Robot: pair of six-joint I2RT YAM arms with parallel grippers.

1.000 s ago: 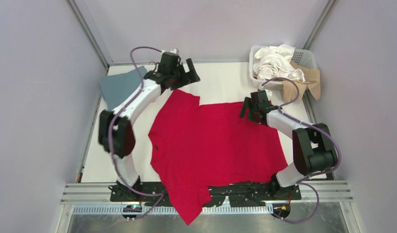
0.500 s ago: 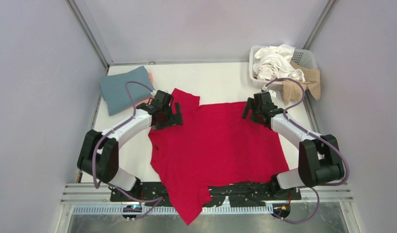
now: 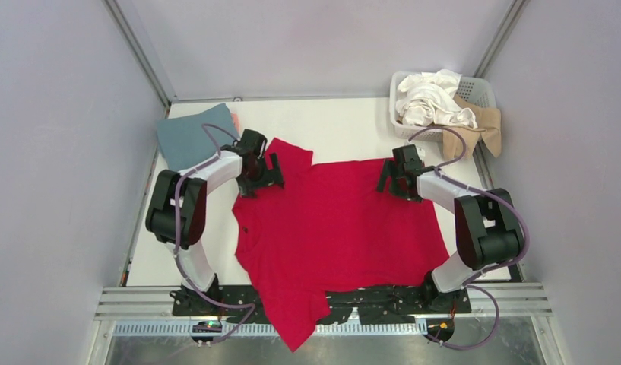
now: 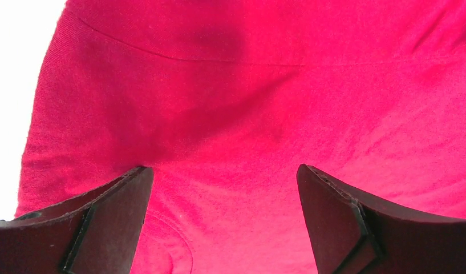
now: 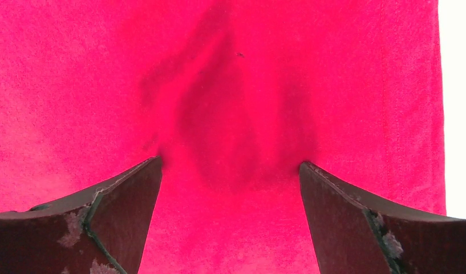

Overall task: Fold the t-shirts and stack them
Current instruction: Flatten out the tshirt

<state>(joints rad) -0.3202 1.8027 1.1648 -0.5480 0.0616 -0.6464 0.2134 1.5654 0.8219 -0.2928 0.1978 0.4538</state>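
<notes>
Red t-shirt (image 3: pixel 337 228): spread out in the middle of the white table (image 3: pixel 345 125). One sleeve is pointed toward the far left, and a part is draped over the near edge across the mounting rail (image 3: pixel 383 296).

Left gripper (image 3: pixel 263 176): placed over the far-left sleeve of the red t-shirt. In the left wrist view the gripper (image 4: pixel 225 194) is seen with its jaws spread wide and low over the red cloth, and nothing is pinched between them. Whether the fingertips (image 4: pixel 133 182) touch the cloth cannot be told.

Right gripper (image 3: pixel 394 179): placed over the far-right corner of the red t-shirt, near its edge. In the right wrist view the gripper (image 5: pixel 230 188) is likewise seen parted, with only flat red cloth shown between the fingers (image 5: pixel 139 188).

Teal-blue t-shirt (image 3: pixel 187 141): laid folded at the far-left corner, with a salmon pink t-shirt (image 3: pixel 235 122) showing beside it.

Basket (image 3: pixel 483 90): set at the far-right corner. White t-shirts (image 3: pixel 429 99) are heaped in it, and a tan t-shirt (image 3: pixel 474 135) is hung over its rim.
</notes>
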